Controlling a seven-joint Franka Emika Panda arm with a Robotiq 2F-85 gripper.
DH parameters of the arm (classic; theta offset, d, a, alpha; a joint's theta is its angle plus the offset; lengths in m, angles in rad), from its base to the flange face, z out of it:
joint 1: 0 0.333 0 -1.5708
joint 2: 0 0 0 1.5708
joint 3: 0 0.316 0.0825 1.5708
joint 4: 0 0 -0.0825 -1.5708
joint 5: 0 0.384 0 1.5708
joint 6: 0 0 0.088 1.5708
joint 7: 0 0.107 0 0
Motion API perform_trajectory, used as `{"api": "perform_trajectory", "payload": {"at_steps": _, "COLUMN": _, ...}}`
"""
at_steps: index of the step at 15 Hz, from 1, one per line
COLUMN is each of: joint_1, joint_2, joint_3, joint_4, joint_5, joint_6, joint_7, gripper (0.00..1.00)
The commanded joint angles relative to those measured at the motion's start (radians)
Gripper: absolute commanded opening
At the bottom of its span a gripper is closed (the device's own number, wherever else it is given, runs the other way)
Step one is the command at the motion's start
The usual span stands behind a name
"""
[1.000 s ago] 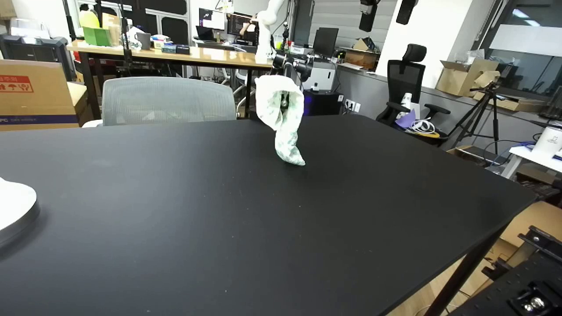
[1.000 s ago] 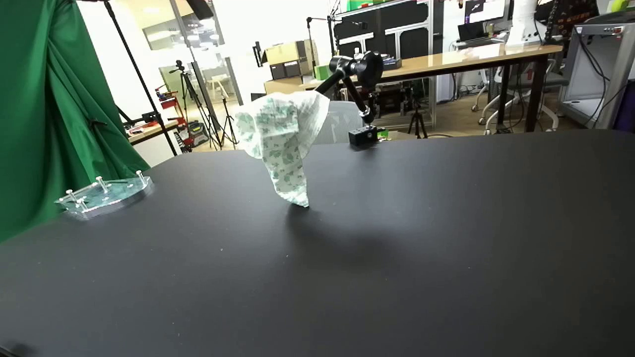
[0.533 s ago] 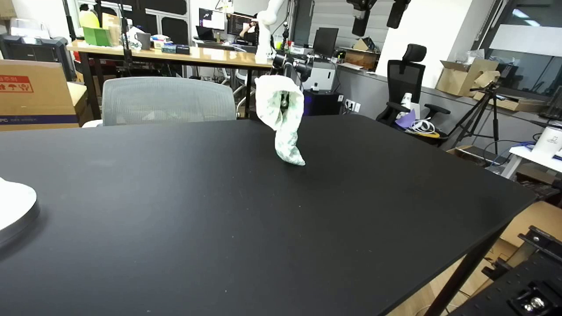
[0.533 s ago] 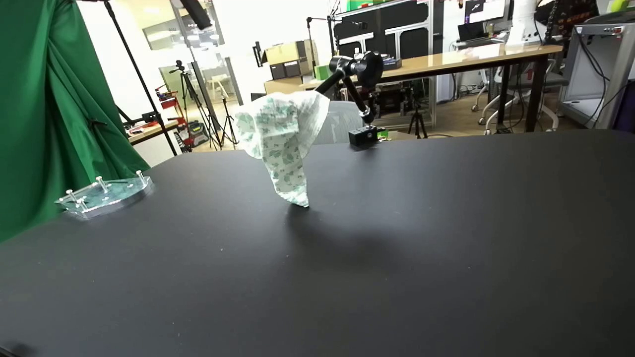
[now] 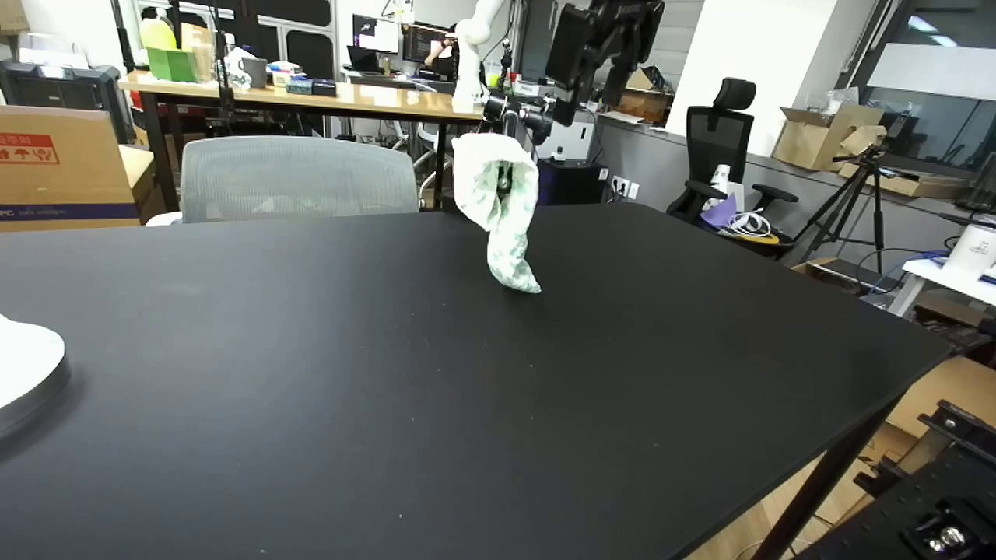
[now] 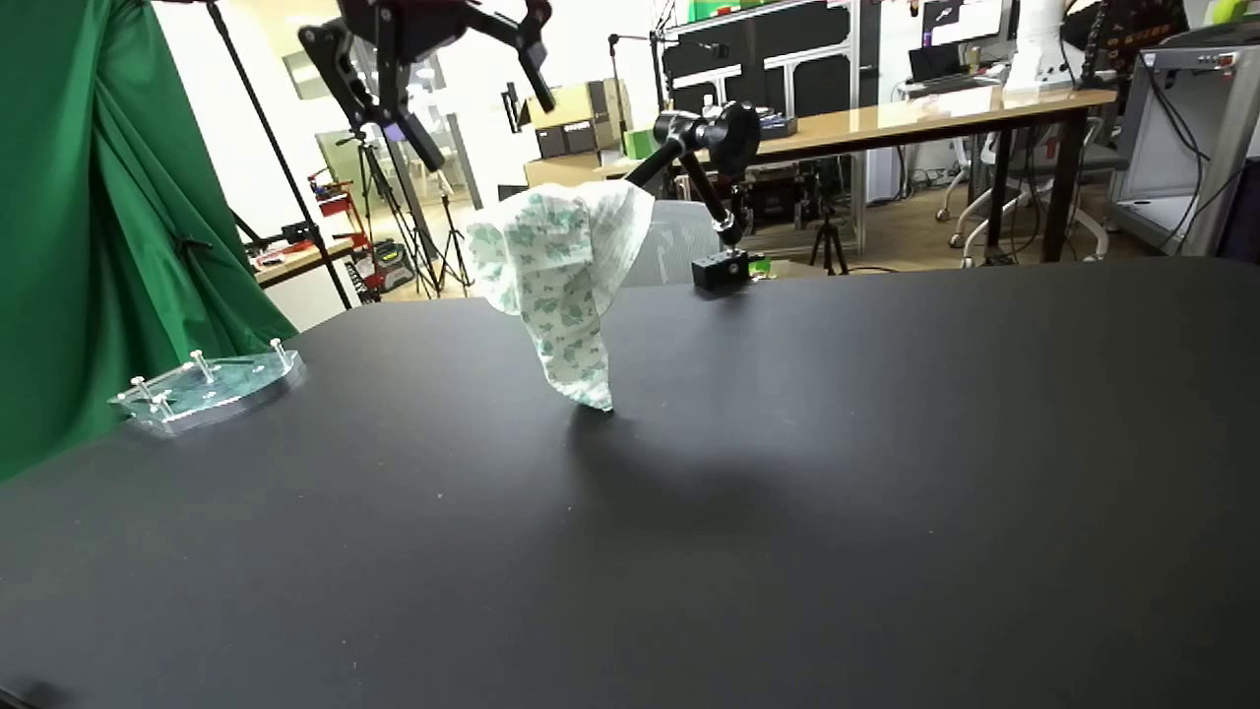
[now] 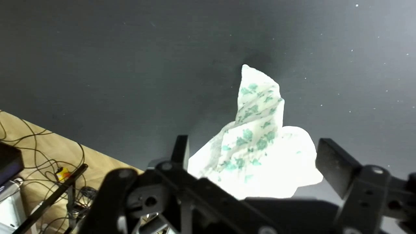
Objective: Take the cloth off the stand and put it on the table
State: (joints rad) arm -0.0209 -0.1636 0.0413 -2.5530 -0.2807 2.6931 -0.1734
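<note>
The cloth is white with green leaf prints. It hangs draped over the end of the black jointed stand, with its tail down close to the table, in both exterior views. The stand has a small black base at the table's far edge; its tip is partly under the cloth. The black table lies below. My gripper is open and empty, above the cloth and apart from it in both exterior views. In the wrist view the cloth shows between the wide-apart fingers of the gripper.
A clear plate with upright bolts lies at the table's edge by a green curtain. A white rounded object is at the table's side. A grey chair back stands behind the table. Cables lie on the floor.
My gripper has come further down at the top of both exterior views and moved closer to the cloth. The cloth and the stand have not moved.
</note>
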Motion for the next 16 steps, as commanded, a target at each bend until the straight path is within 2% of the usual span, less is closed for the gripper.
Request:
{"api": "perform_trajectory", "payload": {"at_steps": 1, "joint_1": 0.011, "joint_2": 0.105, "joint_3": -0.011, "joint_4": 0.037, "joint_5": -0.001, "joint_6": 0.073, "joint_7": -0.023, "gripper": 1.00}}
{"api": "perform_trajectory", "payload": {"at_steps": 10, "joint_1": 0.029, "joint_2": 0.231, "joint_3": -0.006, "joint_4": 0.070, "joint_5": 0.010, "joint_6": 0.221, "joint_7": -0.026, "gripper": 1.00}}
{"api": "perform_trajectory", "payload": {"at_steps": 11, "joint_1": 0.031, "joint_2": 0.237, "joint_3": -0.006, "joint_4": 0.072, "joint_5": 0.012, "joint_6": 0.230, "joint_7": -0.023, "gripper": 0.75}}
{"api": "perform_trajectory", "payload": {"at_steps": 12, "joint_1": 0.032, "joint_2": 0.242, "joint_3": -0.006, "joint_4": 0.074, "joint_5": 0.013, "joint_6": 0.238, "joint_7": -0.023, "gripper": 0.73}}
{"api": "perform_trajectory", "payload": {"at_steps": 16, "joint_1": 0.034, "joint_2": 0.247, "joint_3": -0.005, "joint_4": 0.072, "joint_5": 0.021, "joint_6": 0.252, "joint_7": -0.027, "gripper": 0.45}}
